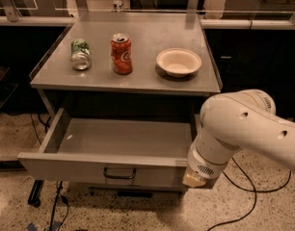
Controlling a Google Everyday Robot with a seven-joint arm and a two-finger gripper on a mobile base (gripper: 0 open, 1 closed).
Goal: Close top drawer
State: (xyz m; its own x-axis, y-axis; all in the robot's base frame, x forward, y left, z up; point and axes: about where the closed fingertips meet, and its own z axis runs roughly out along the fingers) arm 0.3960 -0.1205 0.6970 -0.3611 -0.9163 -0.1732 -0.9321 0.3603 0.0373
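- I saw the top drawer (65,166) pulled well out from under the table (152,32), its front toward the camera.
- The drawer's inside was in view, with only a small pale fleck near its left wall.
- Its dark loop handle (119,173) sat at the middle of the front, with nothing touching it.
- The arm (244,129) came in from the right, a bulky white shell bending down to the drawer's front right corner.
- The gripper (194,178) was at that corner, right against the end of the drawer front; only a tan tip showed below the wrist.
- I could not tell whether it was clenched or released, since the wrist hid most of it.
- On the table top, a green can (80,54) appeared to lie on its side at the left.
- A red can (121,54) stood upright just beside it.
- A pale bowl (179,62) sat to the right, apart from the cans.
- A dark cable (244,196) trailed over the speckled floor under the arm.
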